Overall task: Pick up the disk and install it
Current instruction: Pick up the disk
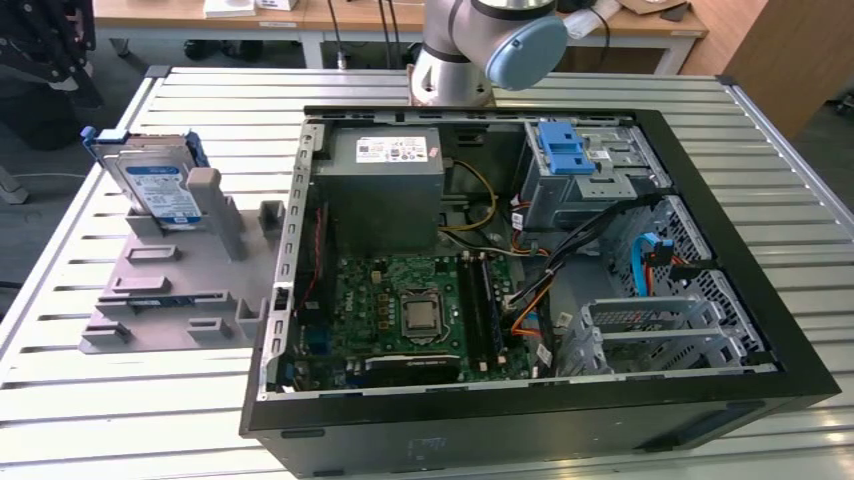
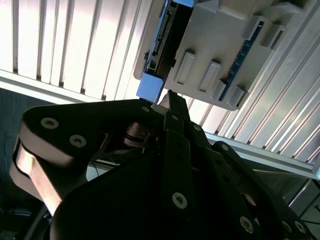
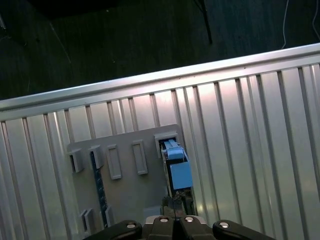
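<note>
One disk (image 1: 158, 185) stands on edge in a grey holder (image 1: 174, 285) in the exterior view, at that view's left on a slatted metal counter (image 1: 107, 420). Its long axis rises nearly upright and nothing touches it. Beside the holder lies an open computer case (image 1: 534, 250), its board and drive cage exposed. The arm (image 1: 481, 40) rises at the counter's far side, with desks beyond.

In the second wrist view, the end effector (image 2: 170, 97) points at the holder (image 2: 215, 45) from above. Its fingers appear pressed together and pinch nothing. The disk (image 2: 150, 87), marked by its blue carrier bracket, lies just past the fingertips along the line they point, a shade to one side. Bright slats of the counter (image 2: 75, 40) run behind it.

In the first wrist view, the end effector (image 3: 173, 205) hangs over the disk (image 3: 179, 172), seen edge-on in an end slot of the holder (image 3: 125, 195). The disk's thin top edge runs straight away from the fingertips. By that lie, its two flat faces would sit to either side of the seam where the fingers meet, and the fingers look clear of the bracket rather than touching it. The slats of the counter (image 3: 250, 125) run roughly the same way as that edge. Past the counter's rim is a dark floor (image 3: 125, 40) crossed by cables.
</note>
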